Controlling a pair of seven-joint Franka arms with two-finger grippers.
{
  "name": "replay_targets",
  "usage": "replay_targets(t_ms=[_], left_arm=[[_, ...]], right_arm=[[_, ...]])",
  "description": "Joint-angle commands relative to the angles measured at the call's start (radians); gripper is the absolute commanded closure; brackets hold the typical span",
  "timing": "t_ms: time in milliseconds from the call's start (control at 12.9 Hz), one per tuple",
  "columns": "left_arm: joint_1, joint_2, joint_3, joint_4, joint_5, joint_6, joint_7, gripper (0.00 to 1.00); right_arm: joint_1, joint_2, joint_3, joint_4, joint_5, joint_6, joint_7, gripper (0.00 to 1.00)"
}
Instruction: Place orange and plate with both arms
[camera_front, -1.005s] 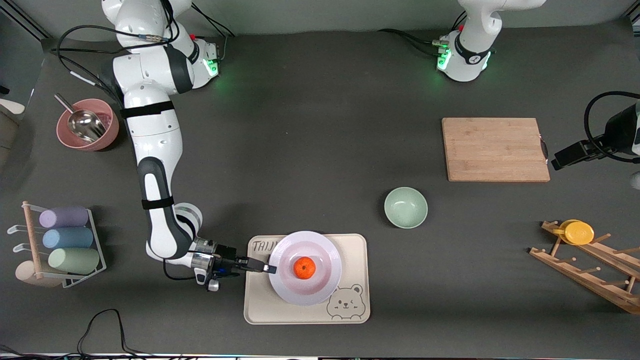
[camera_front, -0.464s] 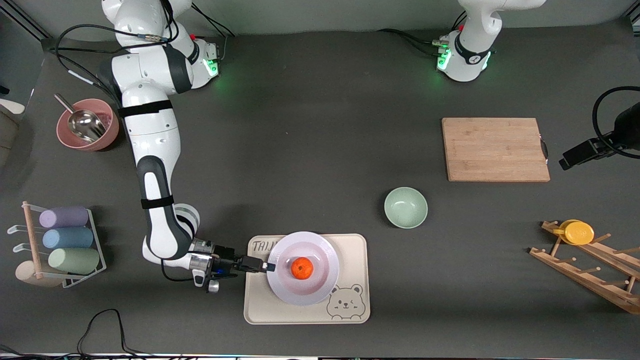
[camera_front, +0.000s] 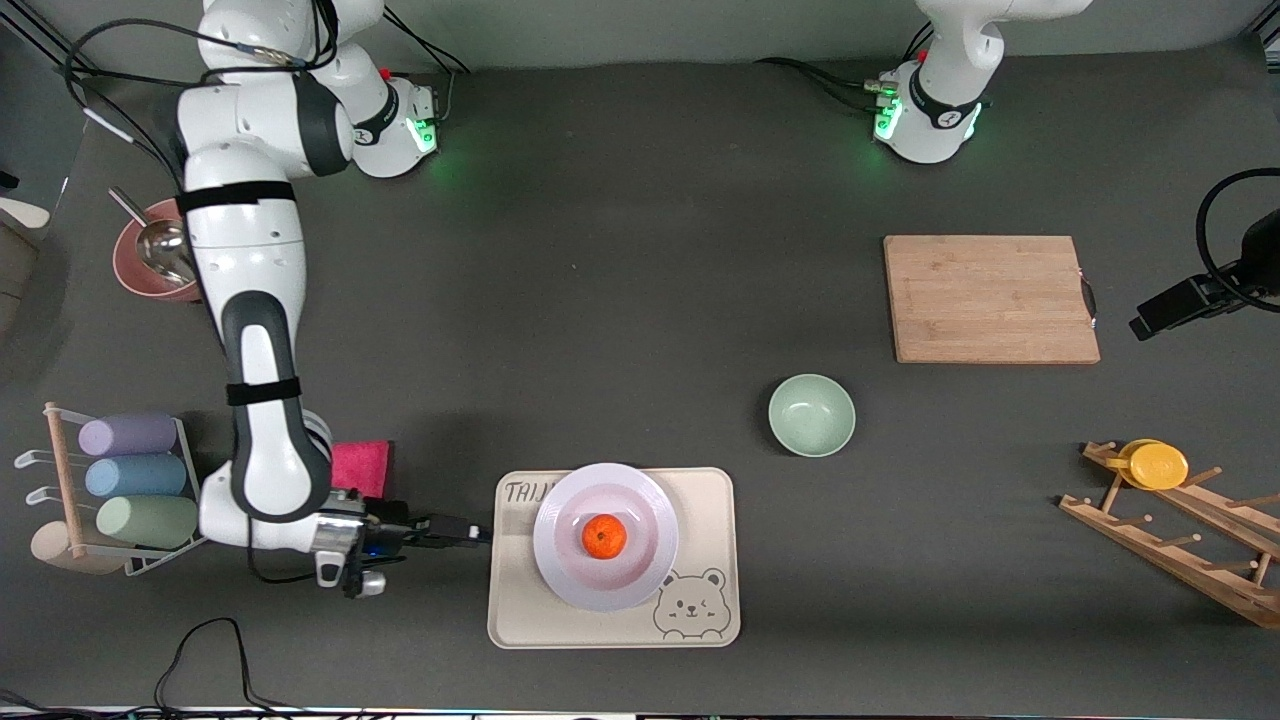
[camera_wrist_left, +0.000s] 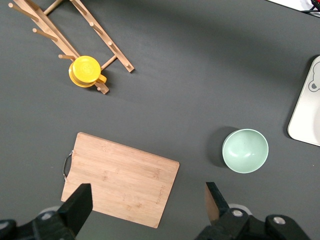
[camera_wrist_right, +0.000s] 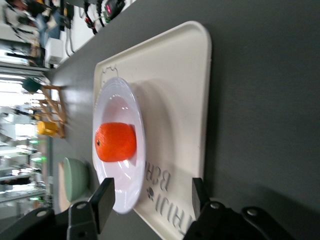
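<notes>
Orange: sitting in the shallow centre of the plate, stem spot showing; also seen in the right wrist view.
Plate: glossy white, resting on the cream tray, toward the right arm's end of it, covering part of the printed lettering.
Tray: cream, with a bear drawing at the corner nearest the front camera; lying flat on the dark table.
Right gripper: hanging low over the table just beside the tray edge, apart from the plate rim; fingers spreading wide, gripping nothing.
Left gripper: hovering high over the left arm's end of the table, above the cutting board's edge; fingers standing spread apart, empty.
Cutting board: bamboo, lying flat.
Green bowl: pale, empty, sitting between the tray and the cutting board.
Pink cloth: lying beside the right arm's wrist.
Wooden rack: carrying a yellow cup.
</notes>
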Motion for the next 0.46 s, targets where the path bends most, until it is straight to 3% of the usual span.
replay_targets(t_ms=[0,77,386], left_arm=[[0.006,-0.008,0.0,0.007,0.01,0.013,-0.012,0.0],[0.006,-0.007,0.0,0.007,0.007,0.014,-0.014,0.0],[0.001,-0.008,-0.003,0.007,0.016,0.014,-0.003,0.0]], right_arm=[[-0.004,-0.217,0.005,-0.196,-0.222,-0.01,0.024,0.13],[-0.016,-0.291,0.005,-0.242,-0.319,-0.033,0.026,0.0],[-0.056,-0.55,0.005,-0.296,-0.699,-0.249,0.198,0.0]])
